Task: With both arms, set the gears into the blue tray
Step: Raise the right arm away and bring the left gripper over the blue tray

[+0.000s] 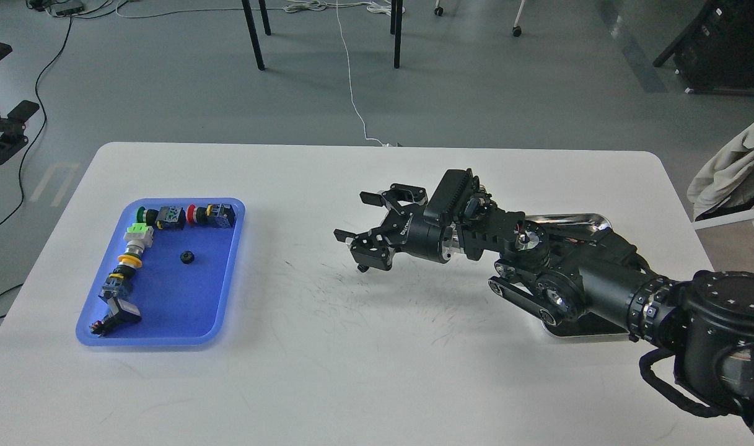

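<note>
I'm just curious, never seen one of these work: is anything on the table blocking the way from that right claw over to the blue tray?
Nothing visible does. Between the right gripper and the blue tray lies only bare white table. Inside the tray, switch parts line the far and left sides; one gear sits mid-tray.

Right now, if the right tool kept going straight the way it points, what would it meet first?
The right tool points left across bare white table toward the blue tray, so probably the tray's near rim comes first; depth is unclear.

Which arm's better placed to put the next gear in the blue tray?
Right, likely: right pincer hangs mid-table, a small black gear-like bit on the table by it; left pincer is off the table.
</note>
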Controlling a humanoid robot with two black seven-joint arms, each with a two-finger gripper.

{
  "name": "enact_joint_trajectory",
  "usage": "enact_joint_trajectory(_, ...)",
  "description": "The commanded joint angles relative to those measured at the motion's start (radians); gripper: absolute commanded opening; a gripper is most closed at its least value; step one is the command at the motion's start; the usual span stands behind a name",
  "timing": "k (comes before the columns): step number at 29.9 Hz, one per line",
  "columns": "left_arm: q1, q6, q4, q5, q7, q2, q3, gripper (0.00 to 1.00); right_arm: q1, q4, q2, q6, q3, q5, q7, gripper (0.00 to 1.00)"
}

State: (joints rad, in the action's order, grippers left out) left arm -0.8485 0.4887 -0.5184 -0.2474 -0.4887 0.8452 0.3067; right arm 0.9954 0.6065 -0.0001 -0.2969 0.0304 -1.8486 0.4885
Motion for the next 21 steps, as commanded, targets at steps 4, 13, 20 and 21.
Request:
enact_joint_trajectory(4,0.012,0.0,-0.002,-0.006,0.0,0.002,-0.006,0.99,0.043,0.012,-0.06,0.042,0.016,0.078,0.0,0.86)
enact_joint_trajectory(13,0.029,0.0,-0.067,-0.024,0.0,-0.002,-0.02,0.99,0.106,0.055,-0.256,0.09,0.009,0.475,0.0,0.89)
enact_joint_trajectory(20,0.043,0.0,-0.346,-0.151,0.0,0.112,-0.003,0.99,0.101,0.084,-0.368,0.093,-0.001,0.762,0.0,0.92)
enact_joint_trajectory(21,0.043,-0.004,-0.386,-0.167,0.0,0.12,-0.001,0.99,0.1,0.101,-0.386,0.099,-0.001,0.816,0.0,0.93)
